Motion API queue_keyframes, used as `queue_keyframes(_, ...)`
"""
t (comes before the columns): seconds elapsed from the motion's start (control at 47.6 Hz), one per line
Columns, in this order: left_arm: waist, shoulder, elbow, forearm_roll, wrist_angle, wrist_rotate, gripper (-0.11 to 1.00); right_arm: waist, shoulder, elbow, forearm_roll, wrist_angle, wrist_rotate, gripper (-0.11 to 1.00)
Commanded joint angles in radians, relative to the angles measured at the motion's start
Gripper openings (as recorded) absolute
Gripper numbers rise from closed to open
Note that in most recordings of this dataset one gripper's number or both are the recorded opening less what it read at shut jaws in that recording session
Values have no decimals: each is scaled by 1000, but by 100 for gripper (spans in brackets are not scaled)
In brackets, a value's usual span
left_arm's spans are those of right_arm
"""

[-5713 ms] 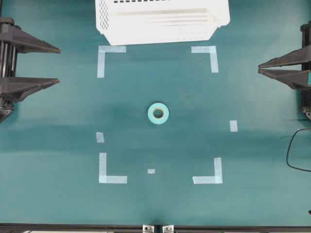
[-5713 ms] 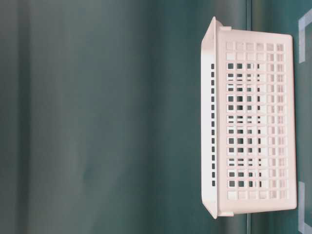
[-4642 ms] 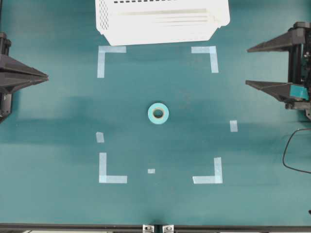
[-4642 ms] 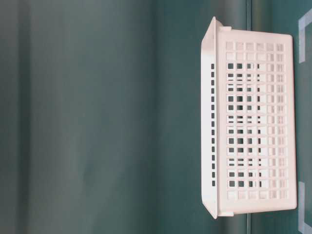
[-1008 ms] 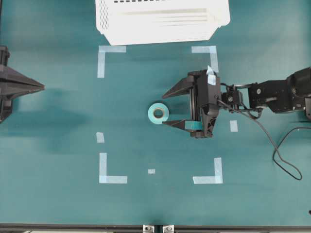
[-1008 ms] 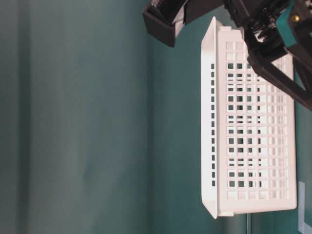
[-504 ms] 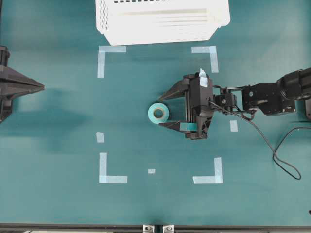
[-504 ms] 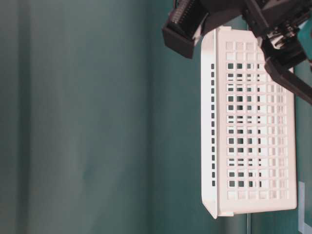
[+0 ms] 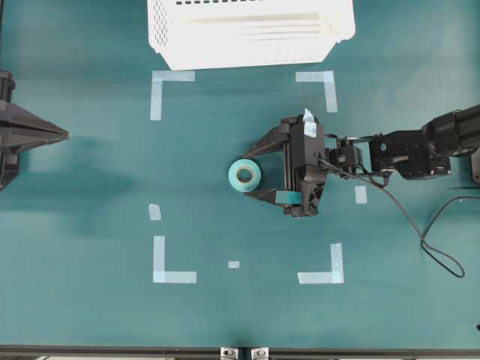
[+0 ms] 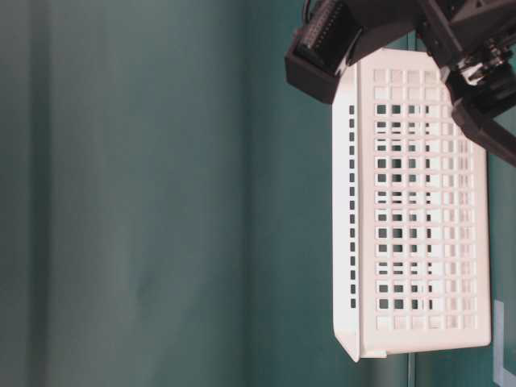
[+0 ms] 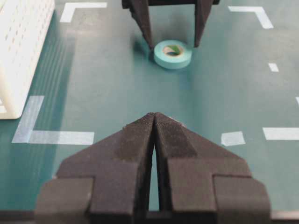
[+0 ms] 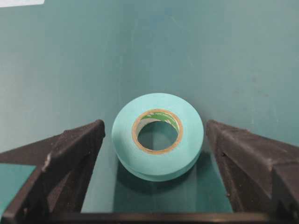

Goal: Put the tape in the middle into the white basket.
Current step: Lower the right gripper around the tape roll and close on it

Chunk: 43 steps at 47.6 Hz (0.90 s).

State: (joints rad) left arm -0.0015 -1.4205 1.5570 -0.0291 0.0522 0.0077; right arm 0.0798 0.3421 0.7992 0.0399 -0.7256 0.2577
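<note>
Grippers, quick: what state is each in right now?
Left gripper: shut, holding nothing.
Right gripper: open, one finger on each side of the tape, not gripping it.

Tape (image 9: 244, 175) flat on table (image 9: 90, 300), between right end effector (image 9: 251, 174) fingers; basket (image 9: 247, 30) behind.

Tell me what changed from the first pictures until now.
The right gripper came in from the right edge to the tape, and its open jaws now flank the roll without gripping it. The tape and the white basket have not moved lately, but the left gripper has moved down and shut.
</note>
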Motion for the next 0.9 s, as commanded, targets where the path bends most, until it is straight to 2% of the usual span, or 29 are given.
queue_keyframes(0.0,0,8,-11,0,-5,2,-11,3,-11,-12,14,-5,2,99)
queue_keyframes(0.882,2,8,-12,0,-5,2,-11,3,25,-49,18,29,2,98)
